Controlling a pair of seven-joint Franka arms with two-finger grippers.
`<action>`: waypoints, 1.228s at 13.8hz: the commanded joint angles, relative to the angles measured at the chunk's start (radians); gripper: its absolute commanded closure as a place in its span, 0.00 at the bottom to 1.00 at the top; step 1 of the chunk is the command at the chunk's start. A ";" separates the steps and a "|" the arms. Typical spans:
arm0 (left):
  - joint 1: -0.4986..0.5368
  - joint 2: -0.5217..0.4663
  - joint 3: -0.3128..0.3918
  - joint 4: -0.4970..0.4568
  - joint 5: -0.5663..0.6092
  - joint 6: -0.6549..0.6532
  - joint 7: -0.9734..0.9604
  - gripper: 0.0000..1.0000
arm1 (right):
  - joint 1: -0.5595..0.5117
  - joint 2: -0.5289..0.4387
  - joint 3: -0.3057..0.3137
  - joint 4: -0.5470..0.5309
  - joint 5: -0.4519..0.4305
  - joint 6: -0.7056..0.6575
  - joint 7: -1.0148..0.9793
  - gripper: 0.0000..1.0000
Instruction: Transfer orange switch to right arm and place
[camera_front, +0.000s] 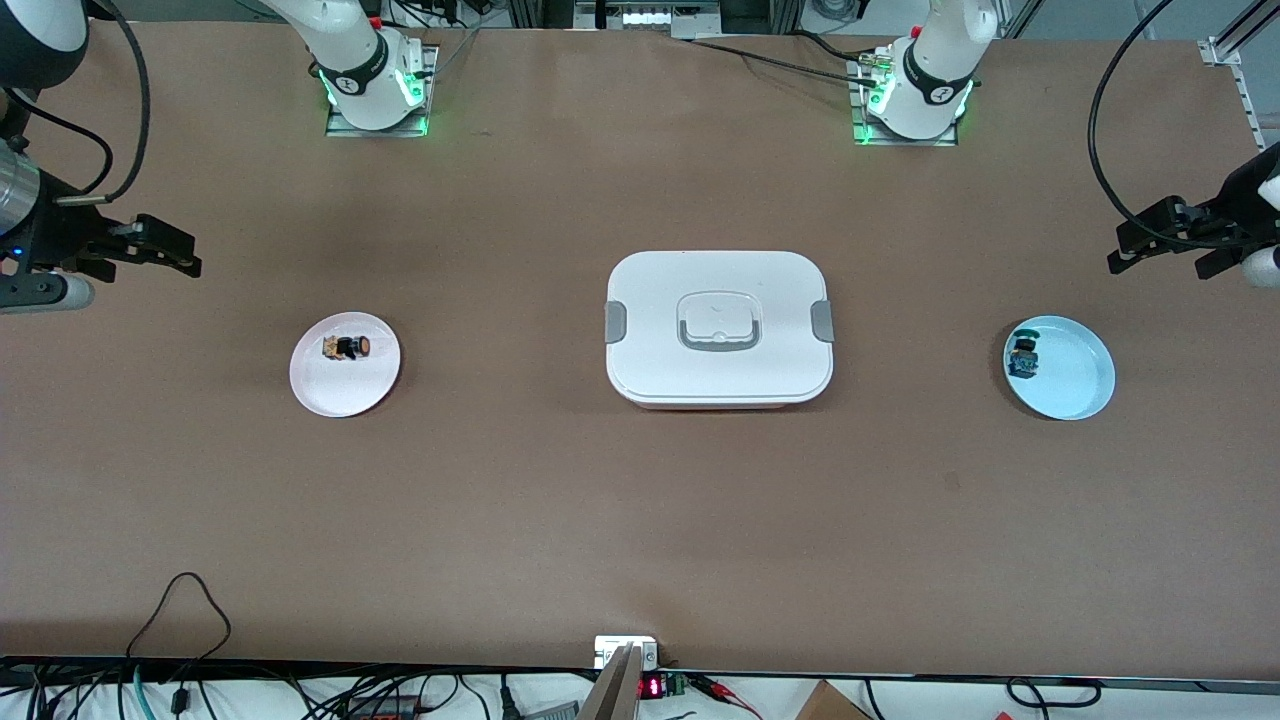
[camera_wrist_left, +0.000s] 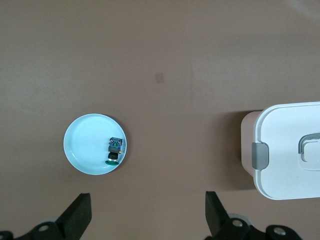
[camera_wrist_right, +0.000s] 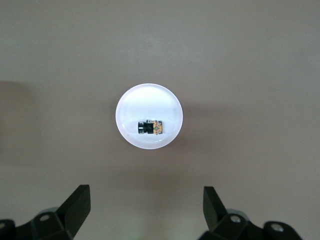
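Observation:
The orange switch (camera_front: 347, 347) lies on its side on a small white-pink plate (camera_front: 345, 390) toward the right arm's end of the table. It also shows in the right wrist view (camera_wrist_right: 150, 127), on the plate (camera_wrist_right: 149, 102). My right gripper (camera_front: 175, 250) hangs open and empty in the air above the table near that end, off to the side of the plate; its fingers (camera_wrist_right: 80, 200) are wide apart. My left gripper (camera_front: 1125, 250) hangs open and empty over the left arm's end, its fingers (camera_wrist_left: 80, 210) wide apart.
A white lidded box (camera_front: 718, 328) with grey clasps stands in the middle of the table, also in the left wrist view (camera_wrist_left: 290, 150). A light blue plate (camera_front: 1075, 375) with a blue-teal switch (camera_front: 1024, 355) sits toward the left arm's end.

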 joint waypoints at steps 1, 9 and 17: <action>-0.001 0.014 -0.002 0.027 0.021 -0.007 0.017 0.00 | -0.027 0.014 0.029 -0.009 -0.019 0.017 0.036 0.00; -0.001 0.012 -0.002 0.027 0.018 -0.012 0.017 0.00 | -0.029 -0.124 0.030 -0.222 -0.020 0.173 0.030 0.00; -0.001 0.011 -0.002 0.027 0.015 -0.010 0.017 0.00 | -0.030 -0.103 0.029 -0.123 -0.016 0.078 0.023 0.00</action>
